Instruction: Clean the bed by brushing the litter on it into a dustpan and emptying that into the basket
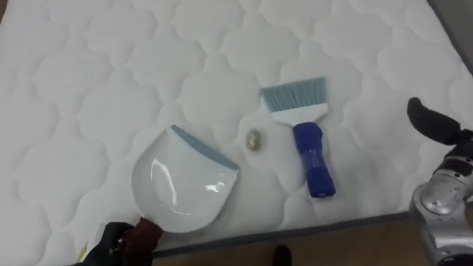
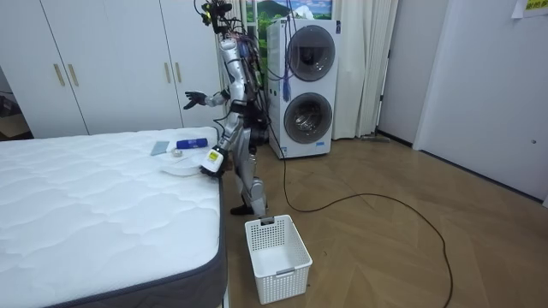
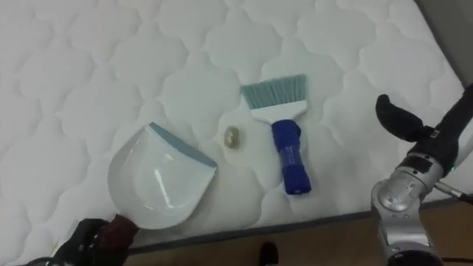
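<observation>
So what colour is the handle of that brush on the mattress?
Deep blue; the brush shows best in the left eye view.

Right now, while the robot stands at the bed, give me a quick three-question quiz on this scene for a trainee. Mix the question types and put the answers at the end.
1. Fill in the gap: the left hand holds the dustpan by its ____.
2. True or false: the brush lies on the mattress, in neither hand.
3. Where is the small scrap?
A. inside the dustpan
B. on the mattress, between the dustpan and the brush
C. under the brush's bristles

Key: 1 handle; 2 true; 3 B.
</observation>
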Motion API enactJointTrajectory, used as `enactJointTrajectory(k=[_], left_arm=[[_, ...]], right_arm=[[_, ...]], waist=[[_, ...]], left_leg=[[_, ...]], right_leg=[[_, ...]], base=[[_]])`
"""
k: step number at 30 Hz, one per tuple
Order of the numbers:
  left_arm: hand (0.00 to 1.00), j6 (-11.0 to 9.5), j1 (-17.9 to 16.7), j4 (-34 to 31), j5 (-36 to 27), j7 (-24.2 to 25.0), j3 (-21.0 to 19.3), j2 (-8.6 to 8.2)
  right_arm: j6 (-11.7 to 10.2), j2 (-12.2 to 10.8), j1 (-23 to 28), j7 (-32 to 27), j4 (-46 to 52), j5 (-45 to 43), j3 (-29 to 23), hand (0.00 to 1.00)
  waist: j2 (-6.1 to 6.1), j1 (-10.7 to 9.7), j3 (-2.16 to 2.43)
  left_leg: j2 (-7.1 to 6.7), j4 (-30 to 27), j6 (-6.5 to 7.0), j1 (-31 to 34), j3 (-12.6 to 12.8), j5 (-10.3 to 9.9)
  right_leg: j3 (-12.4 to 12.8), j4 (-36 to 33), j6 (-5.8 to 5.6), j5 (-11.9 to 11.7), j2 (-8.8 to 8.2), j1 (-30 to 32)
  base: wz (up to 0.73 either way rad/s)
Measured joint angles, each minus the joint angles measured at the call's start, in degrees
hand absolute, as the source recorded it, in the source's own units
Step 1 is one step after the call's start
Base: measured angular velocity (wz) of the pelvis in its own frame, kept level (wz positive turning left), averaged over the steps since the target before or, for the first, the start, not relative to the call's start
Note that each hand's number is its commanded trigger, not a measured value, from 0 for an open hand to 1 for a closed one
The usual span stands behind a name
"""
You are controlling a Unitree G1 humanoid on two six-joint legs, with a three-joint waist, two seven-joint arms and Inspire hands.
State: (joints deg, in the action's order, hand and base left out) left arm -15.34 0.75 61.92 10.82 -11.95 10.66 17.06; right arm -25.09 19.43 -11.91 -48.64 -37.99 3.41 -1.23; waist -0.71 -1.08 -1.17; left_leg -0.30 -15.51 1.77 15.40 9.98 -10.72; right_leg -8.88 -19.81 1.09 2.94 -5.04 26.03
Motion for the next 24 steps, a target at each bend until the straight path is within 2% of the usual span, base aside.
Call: enactJointTrajectory(k=[4, 6, 12, 14, 18, 24], left_arm=[[1.00, 0.52, -0.42, -0.02, 0.02, 3.12, 0.34, 0.64], [1.00, 1.11, -0.29, -0.01, 0.03, 4.21, 0.34, 0.64], [1.00, 1.66, 0.19, 0.02, -0.21, 6.17, 0.33, 0.68], [1.00, 1.86, 0.30, 0.11, -1.21, 6.74, 0.98, 0.67], [1.00, 2.28, 1.63, 1.14, -1.23, 8.47, 1.06, 0.67], [1.00, 3.01, 3.50, 1.24, -1.17, 9.77, 1.53, 0.69]], right_arm=[[-1.03, -0.04, -0.71, -3.56, 0.03, -3.75, 0.11, 0.00], [-1.11, -0.04, -1.24, -3.84, 0.24, -3.91, 0.40, 0.00], [-1.10, -0.02, -1.57, -3.65, 1.18, -3.61, 4.42, 0.00], [-1.11, -0.04, -1.56, -2.84, 0.32, -3.37, 6.68, 0.00], [-1.09, -0.09, -1.46, 0.27, -3.68, -1.33, 7.91, 0.00], [-1.00, -0.02, -1.93, 4.21, -8.84, -1.42, 8.91, 0.00]], waist=[[0.01, 0.27, -0.01], [0.01, 0.26, -0.01], [0.01, 1.35, -0.01], [-0.03, 1.57, -0.03], [-0.18, 2.60, -0.10], [-1.39, 3.21, -0.34]], left_leg=[[0.02, 0.16, 0.05, 0.02, 0.00, -0.03], [-0.03, 0.24, 0.06, 0.02, 0.00, -0.04], [-0.01, 0.15, 0.09, 0.19, 0.19, -0.12], [0.03, 0.05, 0.09, 0.30, 0.04, -0.13], [0.08, -0.21, 0.11, 0.48, -0.47, -0.15], [0.08, -0.30, 0.10, 1.34, -1.07, -0.14]], right_leg=[[0.27, 0.04, -0.20, 0.16, -0.04, -0.01], [0.95, 0.03, -0.32, 0.29, 0.12, 0.01], [0.92, 0.05, -0.32, 0.30, 0.24, 0.00], [0.74, 0.18, -0.31, 0.30, 0.21, -0.11], [0.16, 0.23, -0.29, 0.29, 0.10, -0.09], [-0.45, 0.13, -0.15, 0.39, -0.14, 0.49]], base=[[0.05], [0.00], [-0.02], [0.05], [0.08], [0.05]])
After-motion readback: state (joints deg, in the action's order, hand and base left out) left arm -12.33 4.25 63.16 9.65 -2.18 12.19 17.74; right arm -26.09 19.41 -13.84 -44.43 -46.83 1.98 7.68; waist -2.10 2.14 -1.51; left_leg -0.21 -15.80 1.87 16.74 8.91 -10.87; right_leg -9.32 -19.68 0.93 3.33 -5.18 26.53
